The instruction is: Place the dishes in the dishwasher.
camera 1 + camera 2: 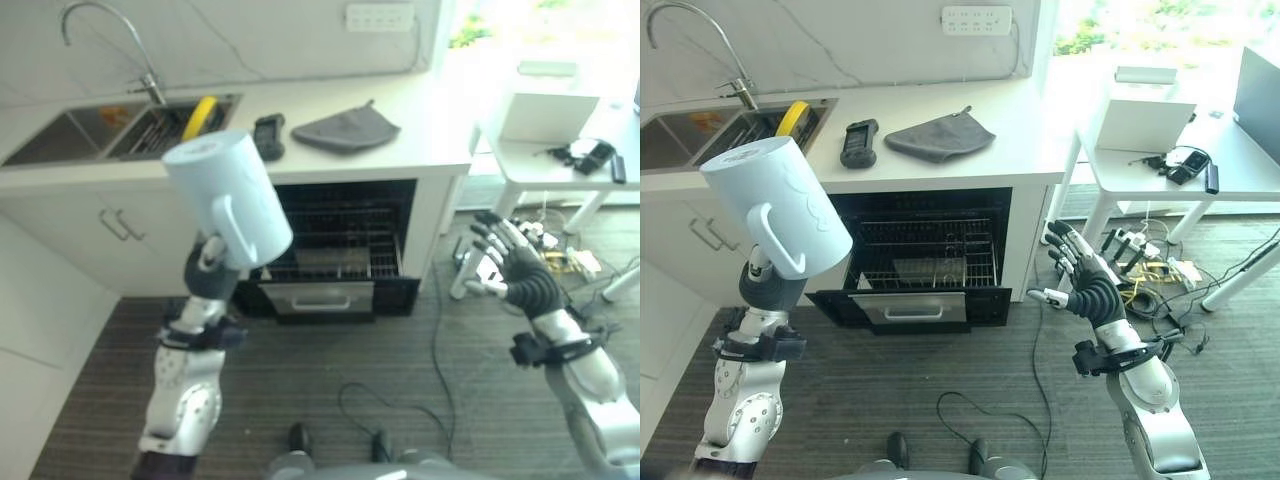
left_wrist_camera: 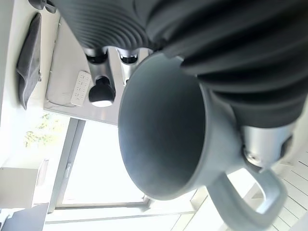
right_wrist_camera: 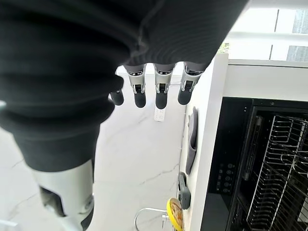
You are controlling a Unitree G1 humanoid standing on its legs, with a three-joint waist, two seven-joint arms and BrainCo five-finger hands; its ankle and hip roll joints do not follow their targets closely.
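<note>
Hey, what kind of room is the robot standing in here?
Most likely a home-style kitchen: a sink with tap set in a white counter, and an open dishwasher beneath it.

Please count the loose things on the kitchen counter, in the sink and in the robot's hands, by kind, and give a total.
Mugs: 1, light blue mug held up in the left hand
Yellow dishes: 1, yellow dish standing in the sink
Grey cloths: 1, grey cloth
Black devices: 1, black device
Right hand: 0
Total: 4

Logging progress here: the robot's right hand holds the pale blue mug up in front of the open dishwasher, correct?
Not quite: the left hand holds the pale blue mug, as the left eye view shows. The right hand is open. The dishwasher is indeed open.
</note>
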